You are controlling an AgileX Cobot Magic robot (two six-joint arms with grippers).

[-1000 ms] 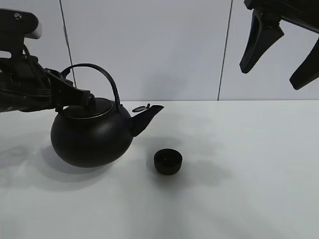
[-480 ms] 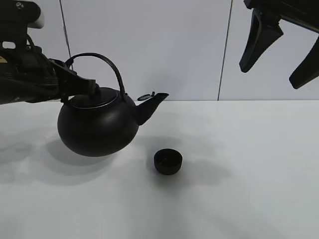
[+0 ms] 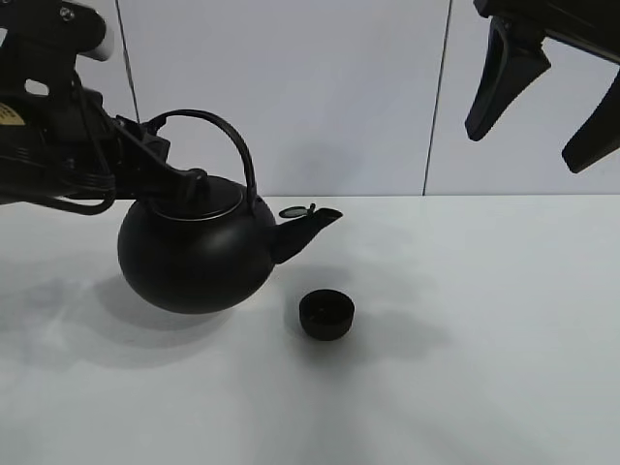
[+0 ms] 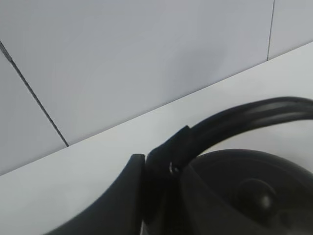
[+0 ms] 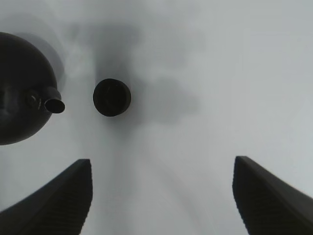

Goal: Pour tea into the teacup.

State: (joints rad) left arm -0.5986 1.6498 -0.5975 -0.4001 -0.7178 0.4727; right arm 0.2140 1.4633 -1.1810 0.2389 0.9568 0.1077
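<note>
A big round black kettle [image 3: 194, 257] with an arched handle [image 3: 232, 145] hangs just above the white table [image 3: 465, 368], spout [image 3: 310, 228] pointing right. My left gripper [image 3: 170, 172] is shut on the handle's left base; the left wrist view shows the handle [image 4: 244, 117] and lid [image 4: 254, 191] close up. The small matte-black teacup [image 3: 326, 316] stands upright on the table, just right of and below the spout; it also shows in the right wrist view [image 5: 112, 97] beside the kettle [image 5: 22, 88]. My right gripper [image 3: 542, 97] is open and empty, high at the upper right.
A pale panelled wall [image 3: 339, 97] stands behind the table. The kettle's shadow lies on the table under it.
My left gripper has lifted the kettle off the table and carried it to the right, bringing the spout closer to the teacup. The right gripper and the teacup have not moved.
</note>
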